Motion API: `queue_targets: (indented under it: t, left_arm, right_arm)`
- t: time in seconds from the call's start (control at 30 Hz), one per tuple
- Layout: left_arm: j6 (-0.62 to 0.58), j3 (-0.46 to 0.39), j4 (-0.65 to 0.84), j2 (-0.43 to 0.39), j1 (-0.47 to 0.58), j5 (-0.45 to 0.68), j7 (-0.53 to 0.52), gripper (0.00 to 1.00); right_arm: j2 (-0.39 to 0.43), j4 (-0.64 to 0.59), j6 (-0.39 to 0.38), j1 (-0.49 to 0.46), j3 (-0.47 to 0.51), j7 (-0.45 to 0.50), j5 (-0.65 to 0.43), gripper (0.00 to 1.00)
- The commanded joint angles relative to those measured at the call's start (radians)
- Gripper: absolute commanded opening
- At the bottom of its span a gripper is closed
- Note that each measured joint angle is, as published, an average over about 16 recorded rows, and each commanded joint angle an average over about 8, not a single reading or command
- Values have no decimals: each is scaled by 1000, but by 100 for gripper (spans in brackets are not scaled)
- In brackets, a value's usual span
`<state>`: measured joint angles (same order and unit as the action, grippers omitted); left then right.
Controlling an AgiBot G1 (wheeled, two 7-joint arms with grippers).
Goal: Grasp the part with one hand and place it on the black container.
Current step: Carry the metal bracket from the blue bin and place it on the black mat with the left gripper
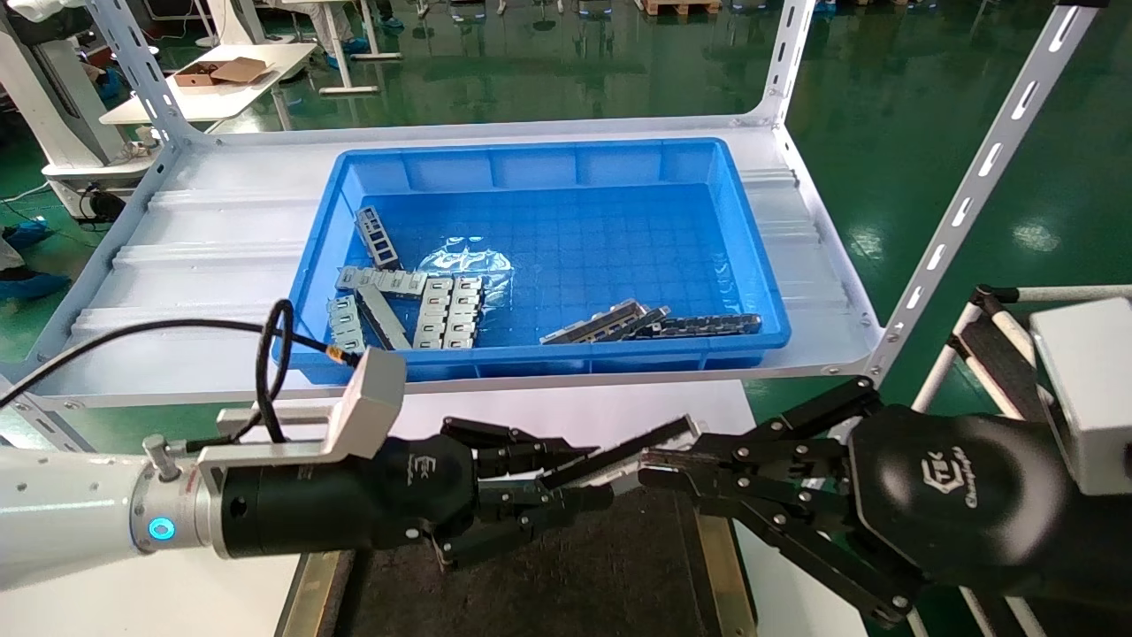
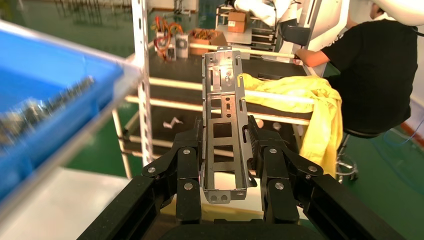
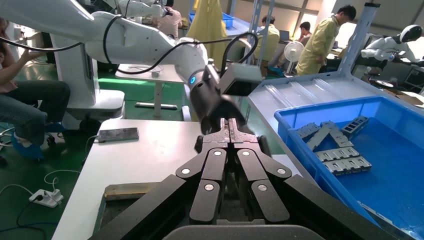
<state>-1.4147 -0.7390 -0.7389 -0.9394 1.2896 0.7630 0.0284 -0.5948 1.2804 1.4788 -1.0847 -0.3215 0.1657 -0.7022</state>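
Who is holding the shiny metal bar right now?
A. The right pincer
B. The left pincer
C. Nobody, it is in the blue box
B: the left pincer is shut on the part; the right pincer is closed just beyond the part's far end.

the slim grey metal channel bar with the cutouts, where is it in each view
Head view: the slim grey metal channel bar spans between the left gripper and right gripper, above the black container.
Left wrist view: the bar stands upright, centre, clamped between the fingers.
Right wrist view: only its thin edge shows past the shut fingertips.
Shared landmark: the blue plastic bin.
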Motion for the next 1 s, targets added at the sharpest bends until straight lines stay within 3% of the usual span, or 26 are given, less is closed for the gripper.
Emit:
queue_targets:
  t: [0.03,0.57,1.0]
  left_arm:
    - [30,0,-66,22,-47,-7,-28,0]
    - [556,-70,-511,87,-376,78,-261,0]
    - [979,-186,-586,-4,-473,211,-481,0]
  right_arm:
    - [0,0,0,0,0,0,0,0]
    - [0,0,0,0,-1,0,0,0]
    - [0,0,0,0,-1,0,1,0]
